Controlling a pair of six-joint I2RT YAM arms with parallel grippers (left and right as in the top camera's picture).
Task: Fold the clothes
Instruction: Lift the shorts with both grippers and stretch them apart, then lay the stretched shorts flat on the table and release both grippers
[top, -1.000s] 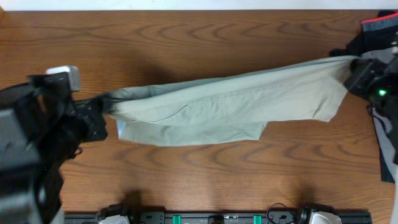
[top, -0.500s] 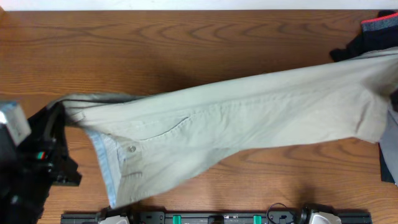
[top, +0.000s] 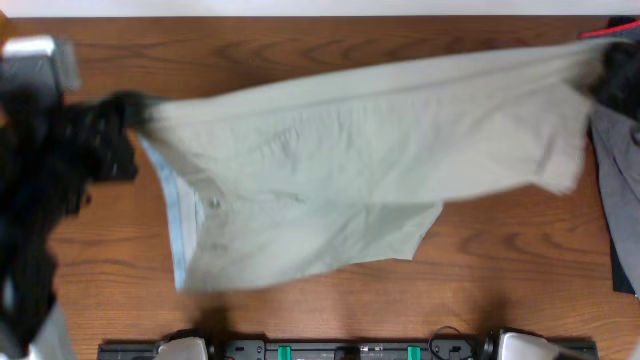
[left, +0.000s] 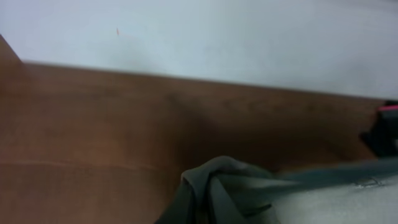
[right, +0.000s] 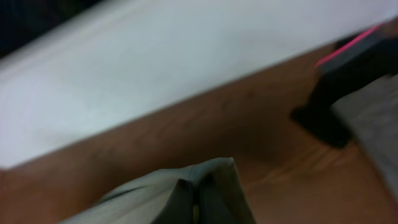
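The clothes (top: 360, 170), light khaki-beige shorts, hang stretched across the table from left to right, with the pale blue waistband lining (top: 180, 220) drooping at the left. My left gripper (top: 128, 108) is shut on the left corner. In the left wrist view a bunch of the clothes (left: 230, 186) covers the fingers. My right gripper (top: 612, 72), a dark blur at the far right, is shut on the other end. A pinched fold of the clothes (right: 208, 183) rises at the bottom of the right wrist view.
A grey garment (top: 620, 170) and a black garment with red trim (top: 612, 30) lie at the table's right edge; the black garment (right: 348, 74) also shows in the right wrist view. A black rail (top: 350, 350) runs along the front edge. A white wall (left: 217, 37) backs the table.
Both grippers carried the clothes toward the far side of the table. The left arm swung from the near left to the far left, and the fabric now spreads wider with the waistband hanging down.
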